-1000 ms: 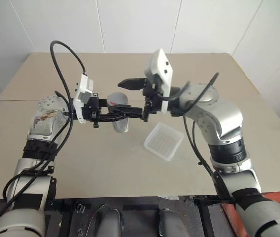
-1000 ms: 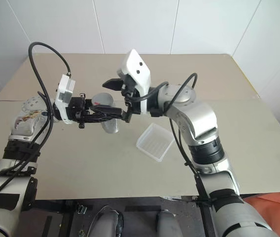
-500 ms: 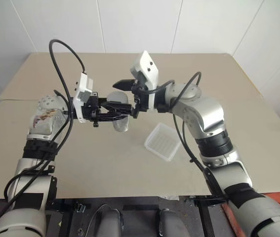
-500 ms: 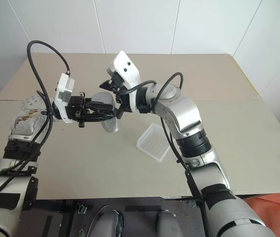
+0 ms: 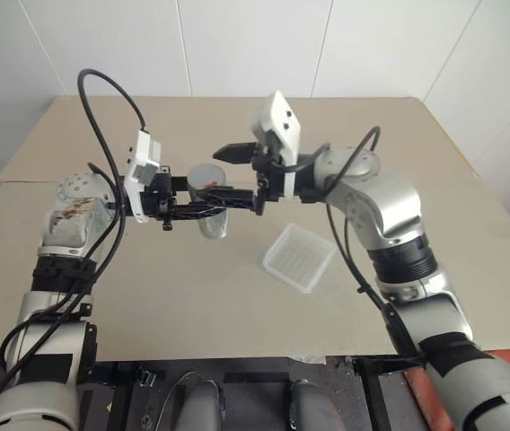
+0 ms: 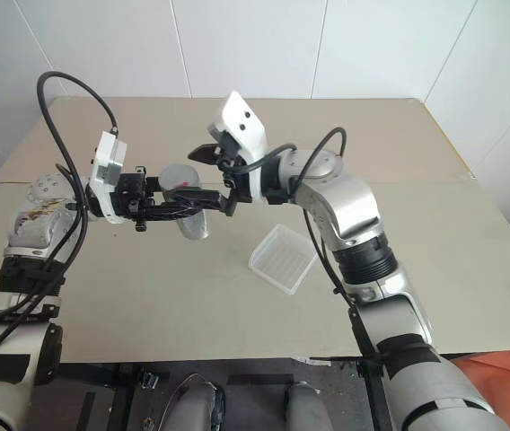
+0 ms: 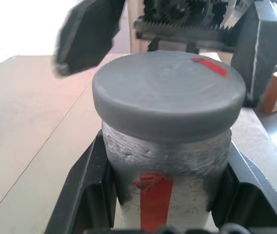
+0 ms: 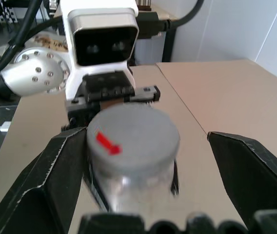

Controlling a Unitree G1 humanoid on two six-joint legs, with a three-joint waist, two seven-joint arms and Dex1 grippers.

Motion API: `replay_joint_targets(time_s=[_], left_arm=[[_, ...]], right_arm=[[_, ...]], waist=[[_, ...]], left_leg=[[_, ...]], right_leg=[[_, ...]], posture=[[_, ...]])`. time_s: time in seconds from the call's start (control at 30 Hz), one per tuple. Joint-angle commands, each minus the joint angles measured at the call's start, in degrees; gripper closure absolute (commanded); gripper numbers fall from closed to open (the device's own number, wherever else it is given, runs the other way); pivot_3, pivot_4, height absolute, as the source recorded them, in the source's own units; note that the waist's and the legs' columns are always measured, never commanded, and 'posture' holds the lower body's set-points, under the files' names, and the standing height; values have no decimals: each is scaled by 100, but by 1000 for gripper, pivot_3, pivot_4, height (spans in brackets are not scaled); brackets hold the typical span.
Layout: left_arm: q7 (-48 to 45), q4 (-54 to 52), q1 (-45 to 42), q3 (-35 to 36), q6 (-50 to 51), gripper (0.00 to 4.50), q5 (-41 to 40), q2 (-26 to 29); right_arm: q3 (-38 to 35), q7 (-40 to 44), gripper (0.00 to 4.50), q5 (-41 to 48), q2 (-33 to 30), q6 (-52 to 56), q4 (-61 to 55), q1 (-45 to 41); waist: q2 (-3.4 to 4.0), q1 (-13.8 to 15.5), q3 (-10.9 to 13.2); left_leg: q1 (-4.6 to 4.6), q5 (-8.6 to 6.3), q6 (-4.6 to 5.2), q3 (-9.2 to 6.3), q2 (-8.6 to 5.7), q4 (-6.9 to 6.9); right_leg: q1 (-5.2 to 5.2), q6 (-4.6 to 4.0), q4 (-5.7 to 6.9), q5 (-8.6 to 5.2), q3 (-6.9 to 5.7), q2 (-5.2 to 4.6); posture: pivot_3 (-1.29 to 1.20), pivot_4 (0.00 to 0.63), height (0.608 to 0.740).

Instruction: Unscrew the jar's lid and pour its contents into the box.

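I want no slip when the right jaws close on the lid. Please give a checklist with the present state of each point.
1. Left gripper clamps the jar on both sides: ok.
2. Lid seated on the jar: ok.
3. Right gripper jaws wide, one on each side of the lid: ok.
4. Jaws centred on the lid: not ok, one is much nearer.
5. Box on the table, apart from both arms: ok.
6. Contents inside the jar: cannot tell.

The lid (image 8: pixel 131 134) sits between the right pincer (image 8: pixel 148 161) fingers, a clear gap on one side only; the box (image 5: pixel 298 257) lies unobstructed.
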Motion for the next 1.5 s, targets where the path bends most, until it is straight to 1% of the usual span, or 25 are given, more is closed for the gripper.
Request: replay_joint_targets(time_s=[0.03,0.1,0.2,0.37,0.5,0.6,0.7,0.8,1.03,1.13,1.2,1.5], left_arm=[[-360,-444,57,140,-46,2483,-208,183],[-393,-465,84,152,-27,2483,-199,213],[-425,-489,123,154,-15,2483,-191,248],[-318,-297,-2,103,-93,2483,-94,103],[-247,-107,-161,0,-188,2483,28,-113],[-241,61,-283,-38,-275,2483,102,-268],[-250,182,-368,-55,-343,2483,133,-375],[-319,190,-415,-71,-349,2483,117,-428],[-367,100,-387,-45,-318,2483,107,-378],[-384,36,-339,-19,-294,2483,99,-342],[-392,11,-304,7,-281,2483,100,-298],[-435,-82,-222,56,-220,2483,38,-156]], right_arm=[[-718,-314,51,-198,-530,-115,181,105],[-779,-295,51,-143,-627,-103,97,174],[-900,-249,51,-51,-731,-36,-124,293],[-872,-4,51,245,-824,167,-859,508],[-759,-8,51,611,-636,480,-1468,476],[-461,-312,51,471,-320,600,-1626,333],[-247,-477,51,283,-59,499,-1524,194],[-71,-700,51,9,256,412,-1060,-78],[-60,-772,51,-315,531,119,-257,-334],[-121,-733,51,-318,505,73,-79,-324],[-197,-663,51,-285,381,78,-109,-255],[-555,-409,51,-111,-406,168,-398,161]], waist=[[0,24,0],[0,60,0],[0,-3,0],[0,-49,0],[0,-28,0],[0,-29,0],[0,-26,0],[0,-30,0],[0,-23,0],[0,-22,0],[0,-22,0],[0,-5,0]], left_leg=[[0,0,0,0,0,0],[-2,0,0,0,-3,0],[-1,0,0,4,-1,-2],[0,0,0,2,1,-3],[0,0,0,-1,1,-1],[1,0,0,-1,0,0],[1,0,0,-1,0,1],[0,0,0,0,-1,1],[-1,0,0,-1,-1,0],[0,0,0,-1,-1,0],[0,0,0,-1,0,0],[0,0,0,-1,0,0]], right_leg=[[1,0,0,0,0,0],[6,0,-7,0,-7,-6],[1,0,-6,0,-1,-3],[-2,0,-3,0,3,1],[0,0,-4,0,0,1],[1,0,-3,0,1,1],[0,0,-2,0,0,1],[0,0,0,0,1,1],[1,0,0,0,0,1],[1,0,0,0,0,1],[1,0,0,0,0,1],[1,0,0,0,0,1]], posture=[[0,150,740],[0,150,740],[0,150,740],[0,150,740],[0,150,740],[0,150,740],[0,150,740],[0,150,740],[0,150,740],[0,150,740],[0,150,740],[0,150,740]])
